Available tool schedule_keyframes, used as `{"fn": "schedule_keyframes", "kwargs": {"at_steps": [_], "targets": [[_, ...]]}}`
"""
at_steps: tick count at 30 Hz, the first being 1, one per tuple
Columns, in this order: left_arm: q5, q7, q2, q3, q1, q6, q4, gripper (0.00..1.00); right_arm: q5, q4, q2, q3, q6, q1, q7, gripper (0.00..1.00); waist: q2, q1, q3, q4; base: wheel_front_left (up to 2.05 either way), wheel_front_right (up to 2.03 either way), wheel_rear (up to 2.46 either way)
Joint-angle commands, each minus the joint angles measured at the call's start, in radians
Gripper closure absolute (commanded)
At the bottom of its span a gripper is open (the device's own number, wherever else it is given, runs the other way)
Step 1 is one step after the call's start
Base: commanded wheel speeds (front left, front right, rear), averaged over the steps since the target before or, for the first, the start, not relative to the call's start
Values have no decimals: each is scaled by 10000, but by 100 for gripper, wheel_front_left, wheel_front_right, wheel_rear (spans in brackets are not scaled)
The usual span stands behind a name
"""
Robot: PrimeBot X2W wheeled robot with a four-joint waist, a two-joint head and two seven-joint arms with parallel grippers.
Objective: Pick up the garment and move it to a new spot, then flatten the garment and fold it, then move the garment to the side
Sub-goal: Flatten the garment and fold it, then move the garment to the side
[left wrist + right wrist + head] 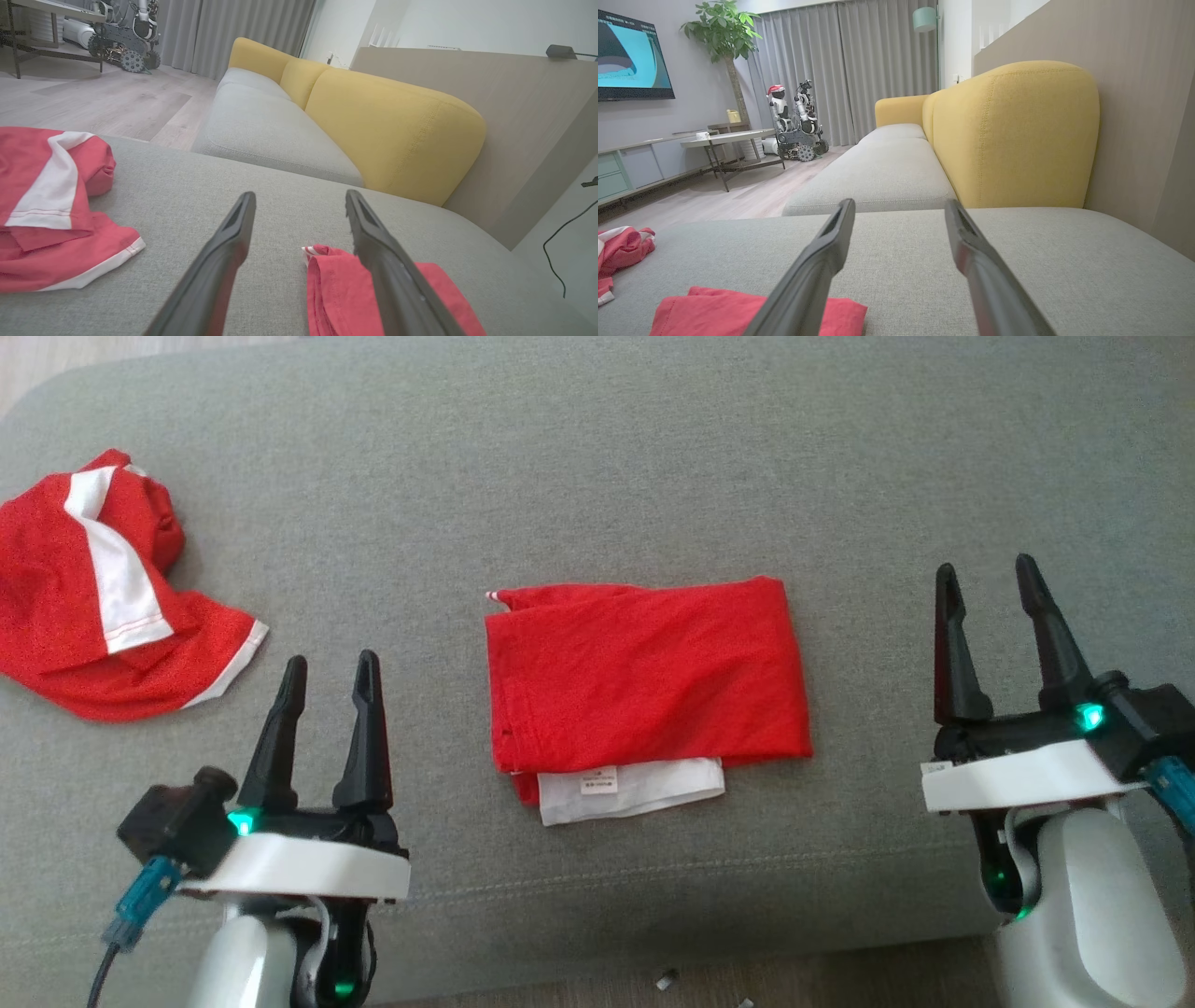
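A folded red garment (644, 681) lies on the grey sofa cushion (597, 457), yellow backrest (1013, 135) behind, both jaws spread.

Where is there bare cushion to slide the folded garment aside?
Widest free patch: the grey cushion beyond the folded garment. Also bare: the strip between it and the right gripper. Narrower: the gap between it and the left gripper. Crowded: the left end, where the crumpled red-and-white garment lies.

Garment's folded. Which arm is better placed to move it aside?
Left, probably. Both grippers are open, but the left gripper sits closer to the garment than the right gripper; the left wrist view shows the garment right by one finger.
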Motion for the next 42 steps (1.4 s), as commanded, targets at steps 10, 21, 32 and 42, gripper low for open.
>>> {"fn": "schedule_keyframes", "kwargs": {"at_steps": [10, 21, 32, 42], "targets": [[39, -59, 56, 323, -179, 102, -382, 0, -191, 28, 75, 287, 63, -163, -56, 0, 0, 0, 37, 109, 0, 0, 0], [-4, -59, 56, 296, -298, 66, -383, 0, -73, 142, 111, 471, 63, -286, 142, 0, 0, 0, 326, 255, 0, 0, 0], [-15, -59, 56, 80, -746, 2, -303, 0, 1387, 1964, 226, 1311, 63, -1154, 1329, 0, 0, 0, 1247, 794, 0, 0, 0], [51, -59, 56, 123, -928, -75, -231, 0, 1339, 3621, 293, 907, 63, -1895, 1516, 0, 0, 0, 1592, 1137, 0, 0, 0]]}}
